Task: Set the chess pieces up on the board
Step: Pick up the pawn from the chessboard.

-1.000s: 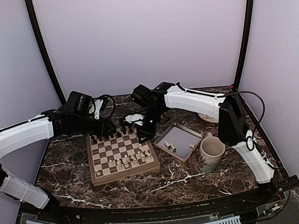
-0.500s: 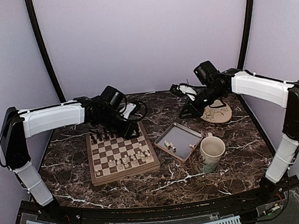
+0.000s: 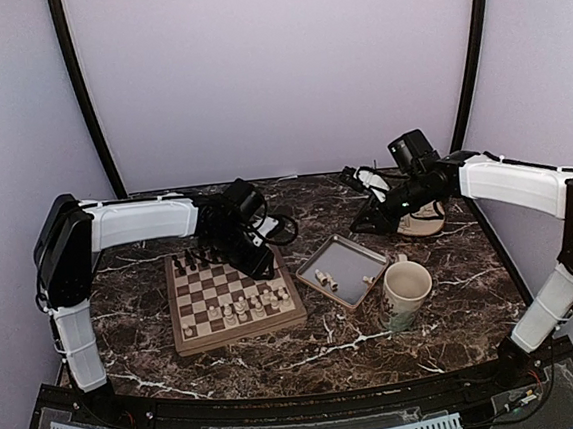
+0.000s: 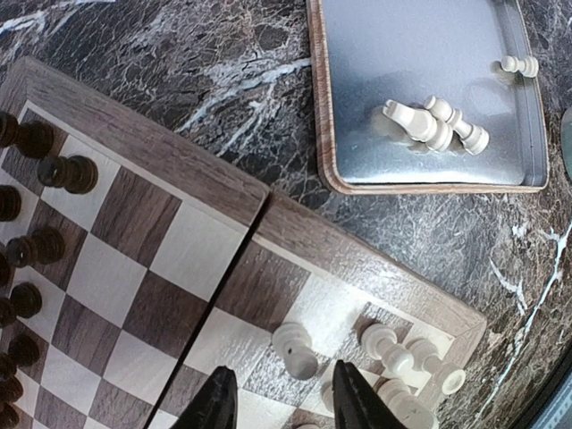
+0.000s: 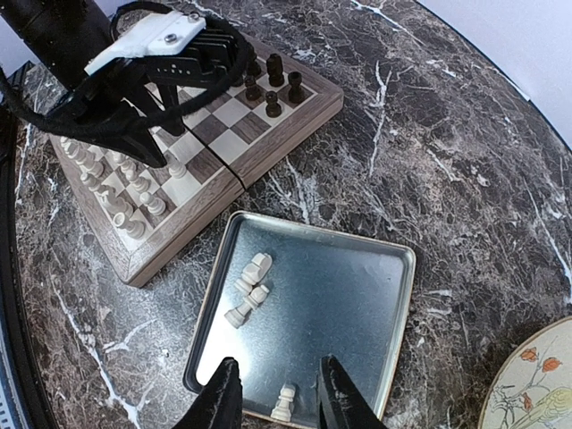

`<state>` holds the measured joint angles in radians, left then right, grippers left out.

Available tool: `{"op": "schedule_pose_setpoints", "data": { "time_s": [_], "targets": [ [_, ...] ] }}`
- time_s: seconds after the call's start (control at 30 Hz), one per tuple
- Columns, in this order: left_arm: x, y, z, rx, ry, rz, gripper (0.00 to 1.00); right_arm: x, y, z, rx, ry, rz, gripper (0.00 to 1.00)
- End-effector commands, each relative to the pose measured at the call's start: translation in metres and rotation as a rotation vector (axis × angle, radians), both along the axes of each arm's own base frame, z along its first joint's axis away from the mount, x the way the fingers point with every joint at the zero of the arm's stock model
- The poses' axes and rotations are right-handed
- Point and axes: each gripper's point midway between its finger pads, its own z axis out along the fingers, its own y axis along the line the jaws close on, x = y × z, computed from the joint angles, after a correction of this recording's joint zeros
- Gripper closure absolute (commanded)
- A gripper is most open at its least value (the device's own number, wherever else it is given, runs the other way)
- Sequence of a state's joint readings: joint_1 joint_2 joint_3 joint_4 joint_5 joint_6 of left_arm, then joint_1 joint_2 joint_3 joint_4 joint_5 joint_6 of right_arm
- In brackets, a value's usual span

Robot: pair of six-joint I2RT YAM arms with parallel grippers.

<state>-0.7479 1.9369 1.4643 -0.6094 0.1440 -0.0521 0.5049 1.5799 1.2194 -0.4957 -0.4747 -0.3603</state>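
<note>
Above the tray's point(image 5: 357, 313) far right edge, the right gripper point(image 5: 277, 402) hung empty, fingers narrowly apart. A cream pawn point(image 5: 284, 404) lay on its side just beneath them. Toppled pieces point(image 5: 250, 290) lay beyond, towards the board point(image 5: 288, 130), where the left gripper point(image 4: 284, 402) hovered half-open and empty.

Square wooden board point(image 3: 239, 334), checked light and dark, lies flat left of centre on the marble table point(image 3: 328, 346). Cream-white chess pieces point(image 3: 246, 305) stand along its near edge; three lie in the grey tray point(image 3: 359, 258)
</note>
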Motion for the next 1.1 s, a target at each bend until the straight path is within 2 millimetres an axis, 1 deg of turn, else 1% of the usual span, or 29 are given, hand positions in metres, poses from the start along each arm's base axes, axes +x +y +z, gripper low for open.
{"op": "schedule_pose_setpoints", "data": {
  "time_s": [0.0,0.13,0.2,0.47,0.6,0.7,0.77,0.9,0.97,1.0,1.07],
  "targets": [
    [0.005,-0.005,0.003,-0.002,0.002,-0.010,0.63,0.003,0.002,0.012,0.041,-0.043,0.001,0.71],
    [0.006,-0.012,0.000,-0.013,0.019,-0.016,0.67,0.002,0.002,0.009,0.037,-0.039,0.003,0.71],
    [0.005,-0.013,-0.002,-0.013,0.032,-0.022,0.67,0.003,0.001,0.008,0.033,-0.041,0.001,0.71],
    [0.000,-0.005,-0.011,0.032,0.056,-0.026,0.76,0.004,0.002,0.004,0.026,-0.032,0.004,0.71],
    [-0.002,-0.001,-0.011,0.050,0.067,-0.023,0.85,0.004,0.002,0.004,0.024,-0.033,0.007,0.71],
    [-0.004,0.002,-0.004,0.055,0.061,-0.017,0.93,0.004,0.001,0.003,0.022,-0.033,0.004,0.71],
    [-0.006,0.009,0.004,0.068,0.045,-0.009,0.96,0.004,0.001,0.002,0.019,-0.032,0.005,0.71],
    [-0.012,0.034,0.022,0.109,0.000,0.028,0.97,0.004,0.002,0.003,0.023,-0.032,0.008,0.71],
    [-0.022,0.050,0.026,0.129,0.014,0.054,0.97,0.003,0.002,0.003,0.025,-0.031,0.011,0.71],
    [-0.027,0.058,0.031,0.132,0.013,0.070,0.97,0.003,0.002,0.003,0.025,-0.032,0.012,0.71],
    [-0.038,0.073,0.032,0.148,0.020,0.100,0.97,0.003,0.002,0.002,0.026,-0.030,0.013,0.71]
  ]
}}
